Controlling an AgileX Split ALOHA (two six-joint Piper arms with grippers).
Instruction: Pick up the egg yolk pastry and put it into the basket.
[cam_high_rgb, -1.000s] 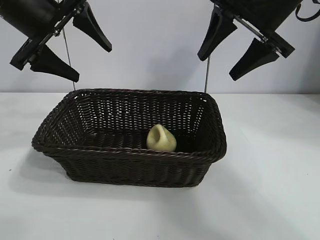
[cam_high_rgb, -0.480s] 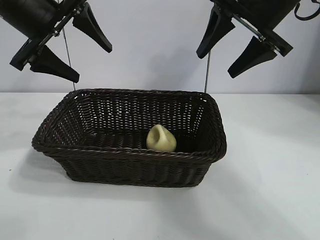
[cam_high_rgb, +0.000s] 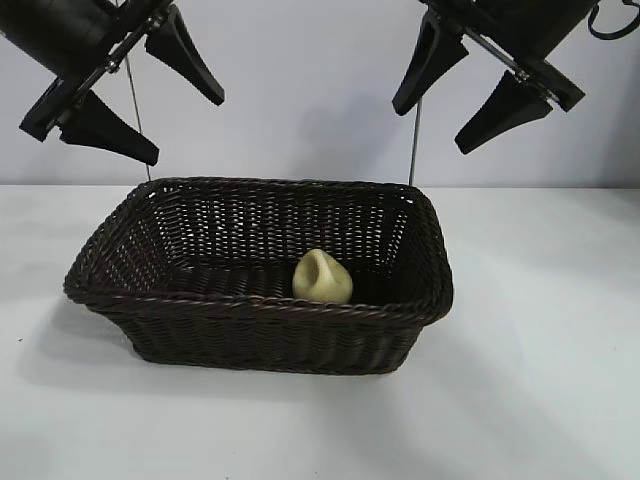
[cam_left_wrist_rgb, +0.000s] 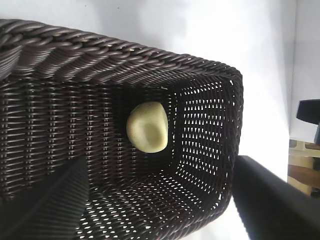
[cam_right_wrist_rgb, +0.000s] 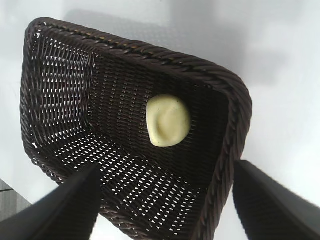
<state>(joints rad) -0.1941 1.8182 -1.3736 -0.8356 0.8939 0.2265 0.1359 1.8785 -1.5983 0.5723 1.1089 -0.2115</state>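
A bare white table (cam_high_rgb: 540, 400) runs from the near edge back to a plain pale wall. Nearest on it stands the basket (cam_high_rgb: 270, 335), dark woven wicker with flared sides and a braided rim, its long front wall facing the exterior camera. Inside, against that front wall and at about five o'clock from the basket's centre, lies the egg yolk pastry (cam_high_rgb: 322, 277), a small pale yellow bun with its dimpled top facing up. So placed, the task looks finished.

The pastry seems light and soft, with a matte skin that should not slip; a hard squeeze would likely dent it. The safest hold would be across its rounded sides, not on the dimple.

Farther back and high above, the left gripper (cam_high_rgb: 140, 95) hangs at ten o'clock from the basket and the right gripper (cam_high_rgb: 485, 85) at two o'clock, both angled down toward it, fingers spread wide and holding nothing.

Against a second ago, the pastry, basket and left gripper are unchanged; the right gripper has shifted only a trace.
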